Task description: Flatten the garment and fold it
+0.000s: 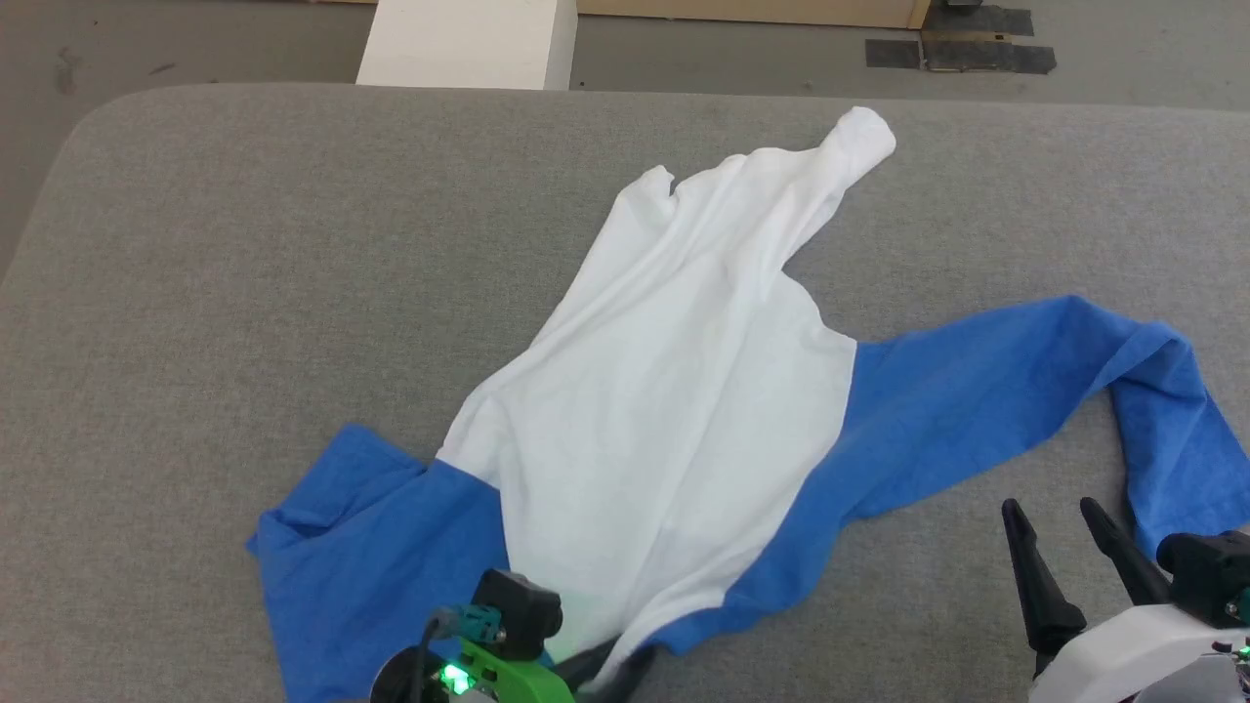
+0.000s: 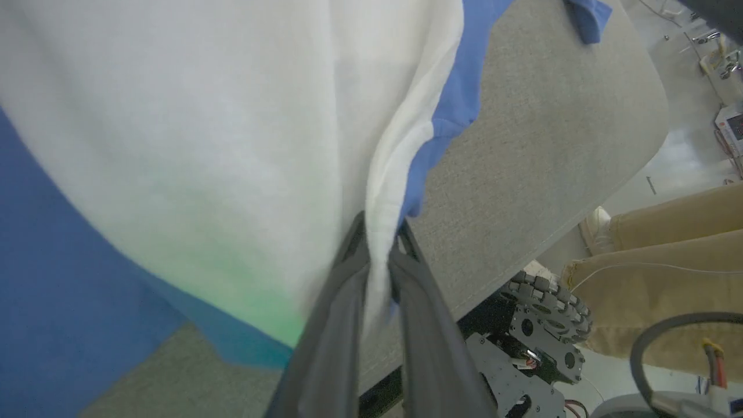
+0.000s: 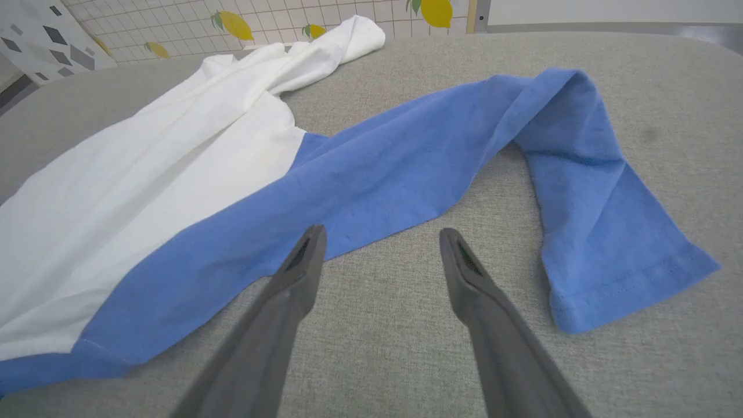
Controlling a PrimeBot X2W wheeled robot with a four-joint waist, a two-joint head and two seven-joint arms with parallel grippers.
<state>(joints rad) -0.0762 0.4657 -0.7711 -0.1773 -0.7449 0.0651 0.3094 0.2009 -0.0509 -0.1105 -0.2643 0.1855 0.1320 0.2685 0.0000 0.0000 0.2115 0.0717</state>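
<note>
Left claw (image 2: 381, 226) is pinched narrow on a thin ridge of the shirt (image 1: 674, 391), right at the near edge of the table (image 1: 244, 244). White cloth runs between the fingers, with the blue seam just beside them. That's a skinny bite. If I pull hard toward the near edge, I reckon it slips out, or the whole shirt drags off the table with it.

I also can't tell whether I've got one layer or two in there. With two, a lift would bunch the body instead of spreading it.

Right claw (image 3: 380, 232) is wide and holding nothing, hovering over bare table near the right end of the near edge. The right sleeve (image 3: 580, 191) runs out toward the right edge, kinks and doubles back toward me, with its cuff just beside that claw. If I grab past the kink, I'd only drag the fold tighter.

The shirt lies across the middle, with the hem end twisted into a roll up by the far edge. The left sleeve (image 1: 352, 547) is crumpled at the near edge. A one-sided tug from here would likely skew everything and leave that roll in place.

Somebody's legs (image 2: 667, 249) are close off the table edge in the left wrist view, so a wide swing that way worries me.
</note>
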